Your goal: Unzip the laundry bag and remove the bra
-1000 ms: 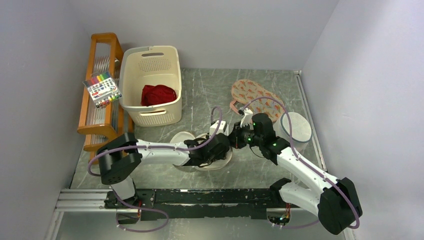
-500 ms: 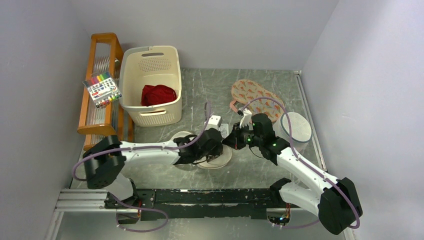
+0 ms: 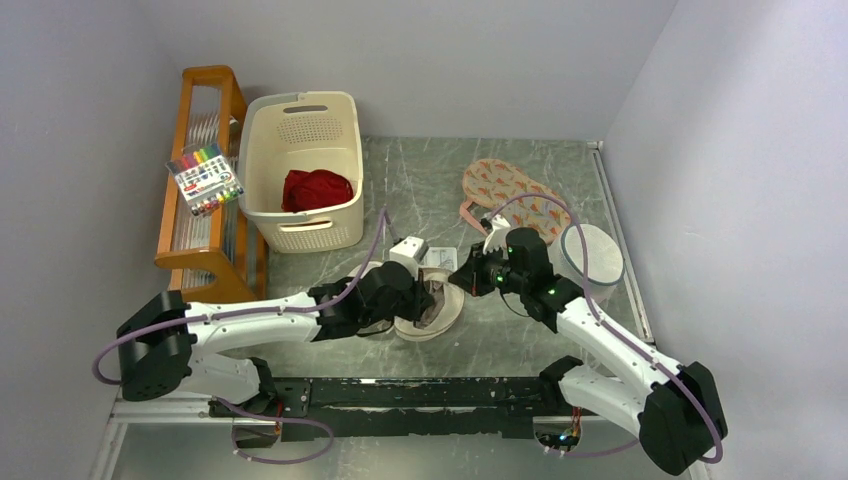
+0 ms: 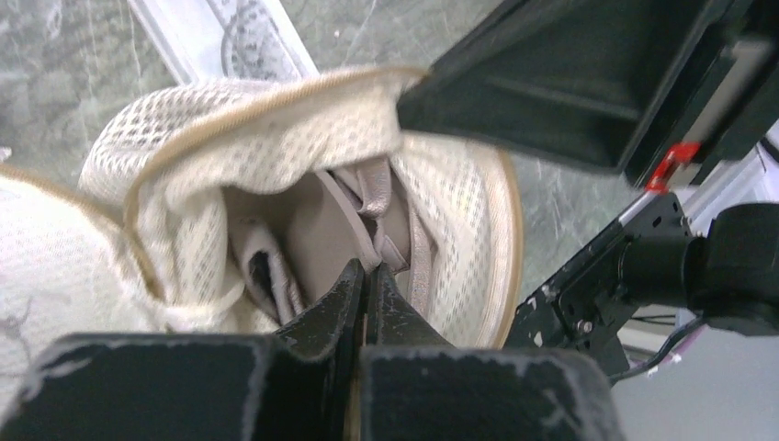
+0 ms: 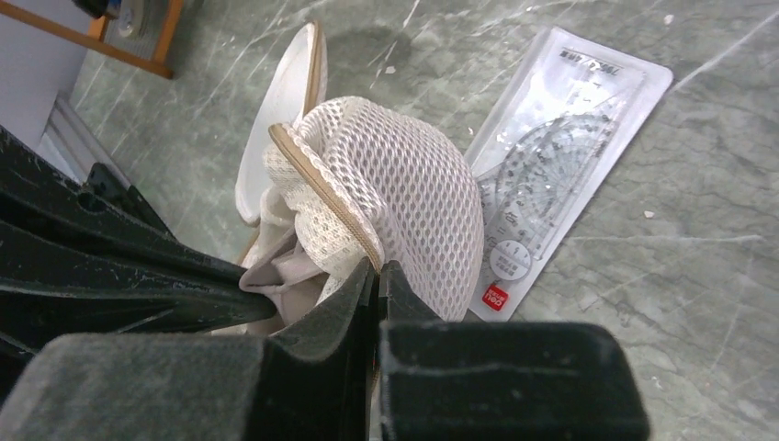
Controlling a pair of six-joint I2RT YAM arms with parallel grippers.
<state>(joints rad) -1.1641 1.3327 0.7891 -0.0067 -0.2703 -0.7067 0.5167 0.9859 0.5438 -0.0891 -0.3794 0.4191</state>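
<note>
Seeing laundry bag (image 3: pixel 436 312) mid-table, near side, mouth gaping with taupe bra (image 4: pixel 308 220) bunched inside. Reading left gripper (image 4: pixel 367 272) as clamped tight on a bra fold in the mouth, right gripper (image 5: pixel 375 268) pinched closed on the bag's tan rim from the right. Around it on grey marbled tabletop (image 3: pixel 420 170): clear ruler-set packet (image 5: pixel 560 156) just far of the bag, cream basket (image 3: pixel 300 225) holding red cloth (image 3: pixel 315 188) far left, wooden rack (image 3: pixel 212 78) at left edge, whiter mesh bag (image 3: pixel 592 255) right, pale walls (image 3: pixel 450 60) closing in.
</note>
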